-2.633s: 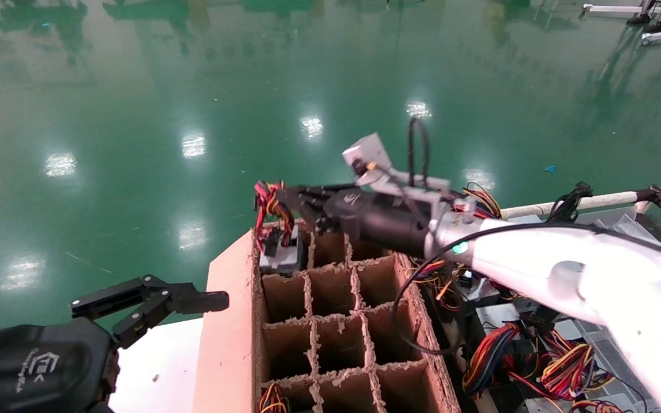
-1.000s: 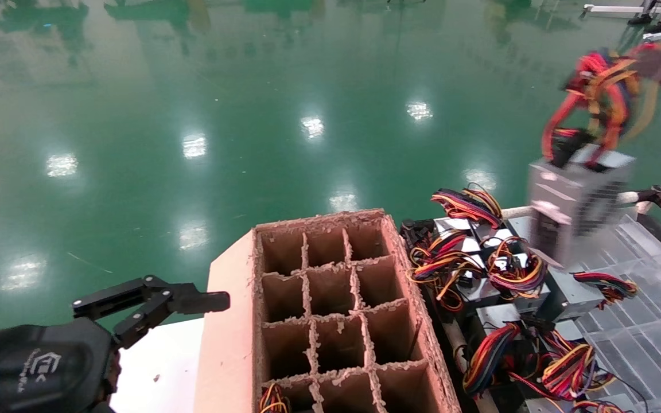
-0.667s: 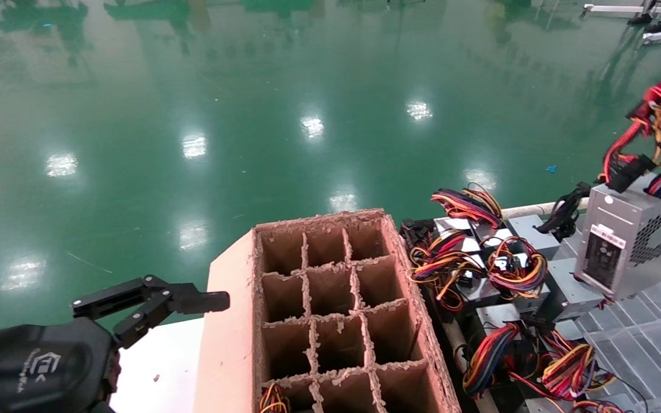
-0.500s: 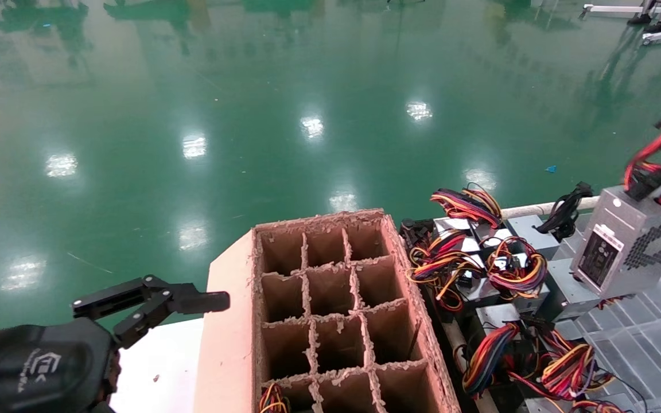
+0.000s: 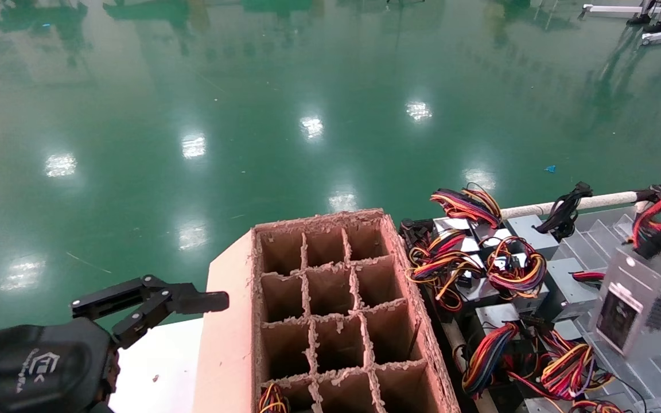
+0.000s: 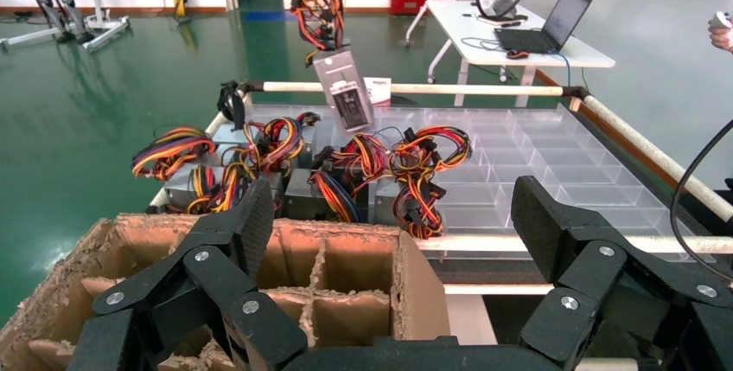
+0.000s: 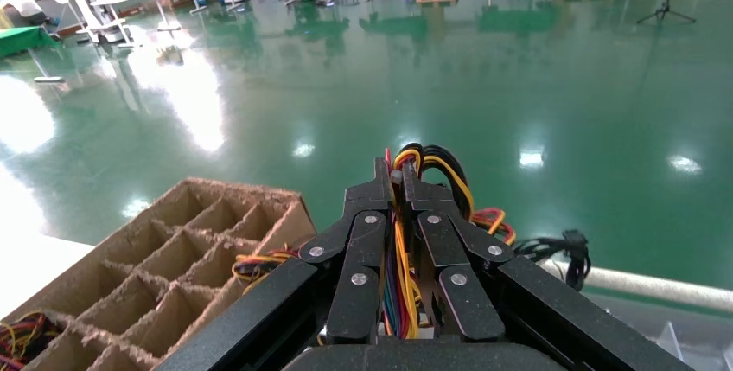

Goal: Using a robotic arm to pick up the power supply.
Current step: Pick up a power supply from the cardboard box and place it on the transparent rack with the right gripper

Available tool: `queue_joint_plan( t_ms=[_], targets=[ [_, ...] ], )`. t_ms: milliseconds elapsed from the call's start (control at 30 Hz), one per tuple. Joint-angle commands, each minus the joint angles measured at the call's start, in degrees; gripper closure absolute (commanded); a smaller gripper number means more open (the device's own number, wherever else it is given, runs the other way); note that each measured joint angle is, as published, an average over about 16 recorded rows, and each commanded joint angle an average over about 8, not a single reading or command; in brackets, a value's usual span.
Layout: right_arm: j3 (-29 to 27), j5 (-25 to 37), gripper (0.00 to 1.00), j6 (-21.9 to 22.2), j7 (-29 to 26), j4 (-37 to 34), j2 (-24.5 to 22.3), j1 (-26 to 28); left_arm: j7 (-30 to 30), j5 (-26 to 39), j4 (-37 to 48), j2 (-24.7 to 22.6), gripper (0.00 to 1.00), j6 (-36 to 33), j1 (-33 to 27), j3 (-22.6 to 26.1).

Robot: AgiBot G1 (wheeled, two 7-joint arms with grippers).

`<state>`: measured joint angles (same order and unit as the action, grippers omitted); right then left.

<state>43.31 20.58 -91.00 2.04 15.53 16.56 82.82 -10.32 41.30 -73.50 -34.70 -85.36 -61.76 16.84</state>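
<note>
Nearest, left of the divided cardboard box [image 5: 330,304], the left gripper [image 6: 389,241] is parked with fingers spread wide. Beyond the box's right side, the grey power supply [image 5: 646,304] (honeycomb vent, black-and-white label) is held aloft by its wire bundle [image 7: 399,280], clamped in the right gripper [image 7: 396,182].

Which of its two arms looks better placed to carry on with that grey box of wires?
The right. Its gripper is already clamped on the wire bundle of the power supply, which hangs above the clear tray. The left gripper waits open beside the cardboard box.
</note>
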Motion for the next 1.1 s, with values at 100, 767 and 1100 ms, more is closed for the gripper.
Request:
queue_joint_plan(
  t_ms=[100,767,1100],
  targets=[
    [0.11,-1.37,1.0,0.0,0.45,0.74,-1.06,-2.59,0.01,-0.01,0.0,0.01,0.0,0.01,0.0,0.01],
    [1.06,-4.29,1.0,0.7,3.87,-0.28,-0.27,-8.64,0.04,-0.05,0.0,0.03,0.0,0.03,-0.02,0.08],
    [2.37,-2.08,1.0,1.09,5.71,-0.35,1.73,-7.53,0.06,-0.08,0.0,0.05,0.0,0.05,-0.02,0.11]
  ],
)
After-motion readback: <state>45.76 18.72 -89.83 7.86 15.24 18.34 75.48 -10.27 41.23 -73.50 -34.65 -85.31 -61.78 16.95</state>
